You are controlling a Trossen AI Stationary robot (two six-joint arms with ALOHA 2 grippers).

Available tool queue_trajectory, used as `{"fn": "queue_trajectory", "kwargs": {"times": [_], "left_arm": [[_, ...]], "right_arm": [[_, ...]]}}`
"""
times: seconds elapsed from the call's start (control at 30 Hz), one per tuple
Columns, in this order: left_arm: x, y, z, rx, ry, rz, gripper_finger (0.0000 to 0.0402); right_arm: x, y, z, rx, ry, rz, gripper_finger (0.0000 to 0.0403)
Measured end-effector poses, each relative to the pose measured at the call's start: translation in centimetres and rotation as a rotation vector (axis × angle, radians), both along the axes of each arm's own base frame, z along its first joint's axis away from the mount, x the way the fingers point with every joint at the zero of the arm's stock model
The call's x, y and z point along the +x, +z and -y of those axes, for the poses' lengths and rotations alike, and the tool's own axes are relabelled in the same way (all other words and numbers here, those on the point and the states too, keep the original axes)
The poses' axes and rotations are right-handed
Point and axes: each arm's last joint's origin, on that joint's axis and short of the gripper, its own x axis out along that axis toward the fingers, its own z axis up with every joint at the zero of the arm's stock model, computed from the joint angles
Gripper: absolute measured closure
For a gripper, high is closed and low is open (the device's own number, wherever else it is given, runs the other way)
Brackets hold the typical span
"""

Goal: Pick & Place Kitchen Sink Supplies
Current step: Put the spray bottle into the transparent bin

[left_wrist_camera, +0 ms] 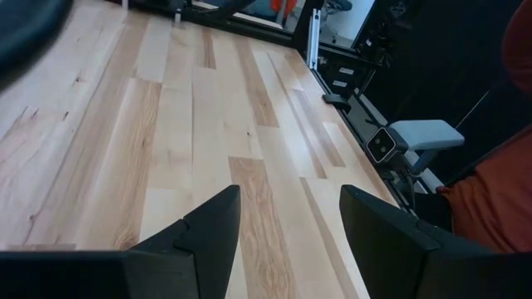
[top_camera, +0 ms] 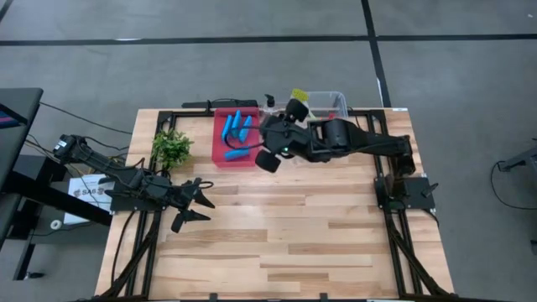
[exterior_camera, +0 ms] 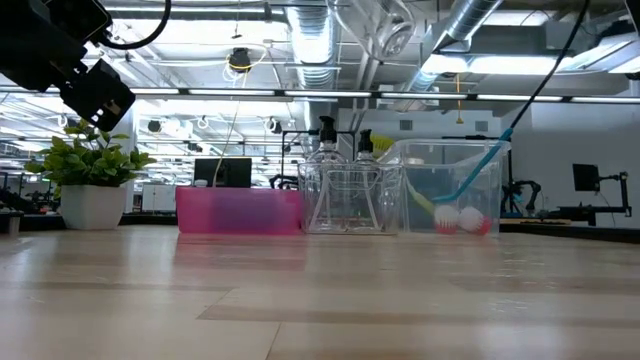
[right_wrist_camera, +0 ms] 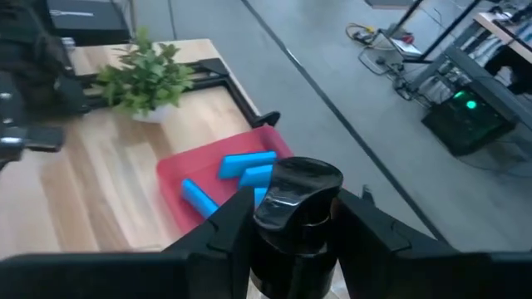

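High view: right gripper (top_camera: 270, 144) reaches across the far side of the table, over the near right edge of the red tray (top_camera: 220, 157), just left of the clear bins (top_camera: 336, 99). Right wrist view: right gripper (right_wrist_camera: 293, 218) clenched on a pump bottle (right_wrist_camera: 297, 199), black pump top between the fingers (right_wrist_camera: 218, 234), held above the tray (right_wrist_camera: 170, 176). Blue sponges (top_camera: 236, 128) lie loose in the tray, several, overlapping; same sponges (right_wrist_camera: 247, 164) in wrist view. Low view: two more pump bottles (exterior_camera: 343, 180) stand in a clear bin right of the pink tray (exterior_camera: 238, 210); brushes (exterior_camera: 458, 195) lean in the next bin (exterior_camera: 490, 185), one blue handle, one yellow-green. Plant (top_camera: 171, 148) left of the tray, apart from it. Left gripper (top_camera: 195, 204) parked low at the table's left, fingers (left_wrist_camera: 204, 228) spread wide, nothing between them, bare wood (left_wrist_camera: 183, 124) ahead.
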Motion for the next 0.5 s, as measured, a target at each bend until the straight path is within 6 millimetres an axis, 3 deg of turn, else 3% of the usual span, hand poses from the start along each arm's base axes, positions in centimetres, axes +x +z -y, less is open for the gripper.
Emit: {"fn": "queue_trajectory", "kwargs": {"times": [0.27, 0.5], "left_arm": [[0.0, 0.0, 0.0, -0.001, 0.0, 0.002, 0.0193], [0.0, 0.0, 0.0, -0.001, 0.0, 0.003, 0.0193]], "right_arm": [[-0.2, 0.0, 1.6, 0.0, -0.048, 0.0, 0.0279], [-0.2, -3.2, 1.6, 0.014, -0.072, -0.07, 0.0279]]}}
